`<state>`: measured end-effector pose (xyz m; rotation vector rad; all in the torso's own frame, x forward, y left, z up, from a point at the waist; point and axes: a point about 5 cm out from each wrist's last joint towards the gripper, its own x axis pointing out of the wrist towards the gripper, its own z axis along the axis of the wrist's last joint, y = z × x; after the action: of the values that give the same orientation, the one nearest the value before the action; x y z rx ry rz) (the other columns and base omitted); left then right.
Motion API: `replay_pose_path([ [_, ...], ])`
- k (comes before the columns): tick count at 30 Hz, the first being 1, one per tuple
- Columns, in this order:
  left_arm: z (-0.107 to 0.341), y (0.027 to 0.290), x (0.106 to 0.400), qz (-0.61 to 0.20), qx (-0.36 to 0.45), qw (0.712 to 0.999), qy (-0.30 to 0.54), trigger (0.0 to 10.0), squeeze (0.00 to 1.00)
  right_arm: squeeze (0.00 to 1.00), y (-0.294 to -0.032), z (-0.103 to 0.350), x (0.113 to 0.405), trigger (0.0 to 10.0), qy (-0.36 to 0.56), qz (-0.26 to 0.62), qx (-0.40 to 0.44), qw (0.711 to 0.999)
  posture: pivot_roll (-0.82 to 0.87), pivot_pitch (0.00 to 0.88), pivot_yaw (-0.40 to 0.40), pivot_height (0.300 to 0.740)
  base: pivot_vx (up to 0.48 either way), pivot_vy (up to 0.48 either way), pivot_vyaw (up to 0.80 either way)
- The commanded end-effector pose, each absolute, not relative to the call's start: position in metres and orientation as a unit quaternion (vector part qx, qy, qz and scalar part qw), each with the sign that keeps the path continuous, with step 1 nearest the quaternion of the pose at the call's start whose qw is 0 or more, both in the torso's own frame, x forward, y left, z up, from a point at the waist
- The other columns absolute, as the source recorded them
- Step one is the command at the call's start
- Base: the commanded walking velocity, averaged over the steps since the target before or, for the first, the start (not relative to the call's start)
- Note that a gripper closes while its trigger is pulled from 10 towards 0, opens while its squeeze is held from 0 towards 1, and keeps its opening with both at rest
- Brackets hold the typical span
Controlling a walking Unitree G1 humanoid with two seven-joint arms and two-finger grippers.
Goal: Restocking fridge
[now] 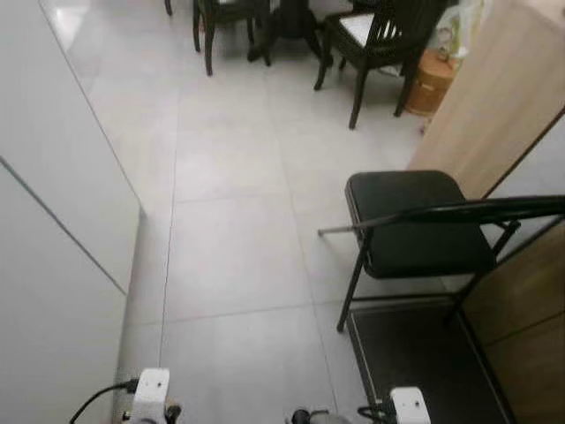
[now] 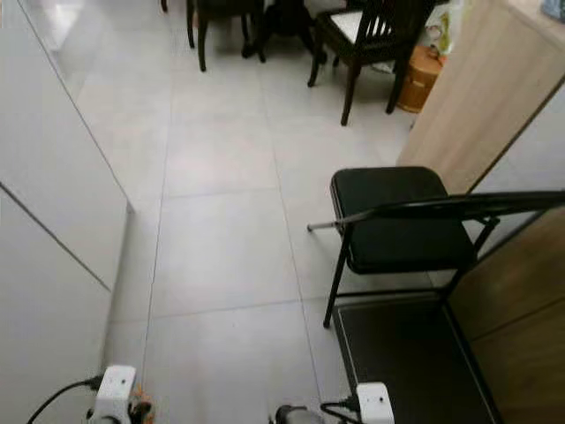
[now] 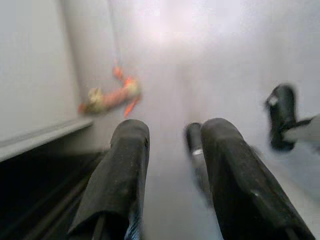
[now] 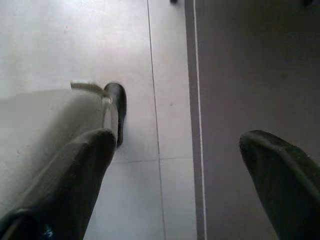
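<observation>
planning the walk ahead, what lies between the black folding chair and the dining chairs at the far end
Bare grey tiled floor lies between the black folding chair and the dining chairs, seen in both eye views.

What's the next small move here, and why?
Probably step forward along the open tiled floor, keeping left of the black folding chair. Both grippers hang low and hold nothing: left gripper, right gripper open over floor and the dark mat.
</observation>
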<state>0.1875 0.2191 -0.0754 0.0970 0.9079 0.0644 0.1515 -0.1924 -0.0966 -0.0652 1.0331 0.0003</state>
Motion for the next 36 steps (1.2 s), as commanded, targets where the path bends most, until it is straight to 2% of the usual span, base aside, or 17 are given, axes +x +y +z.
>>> replay_pose_path([
  [1,-0.0837,0.2244,0.1687,0.04,0.041,0.882,0.467,10.0,0.0,0.0,-0.1878,-0.1009,0.1419,10.0,0.506,0.003,-0.023,0.862,-0.15,0.174,-0.013,0.74,0.0,0.0,0.0],
  [15,-0.0845,0.2248,0.1669,0.048,0.031,0.88,0.471,10.0,0.0,0.0,-0.1877,-0.1008,0.1419,10.0,0.504,0.0,-0.019,0.863,-0.15,0.181,-0.014,0.74,0.0,0.0,0.0],
  [36,-0.0856,0.2248,0.1651,0.049,0.028,0.877,0.477,10.0,0.0,0.0,-0.1876,-0.1007,0.1425,10.0,0.506,0.008,-0.027,0.862,-0.15,0.181,-0.014,0.74,0.31,0.0,0.0],
])
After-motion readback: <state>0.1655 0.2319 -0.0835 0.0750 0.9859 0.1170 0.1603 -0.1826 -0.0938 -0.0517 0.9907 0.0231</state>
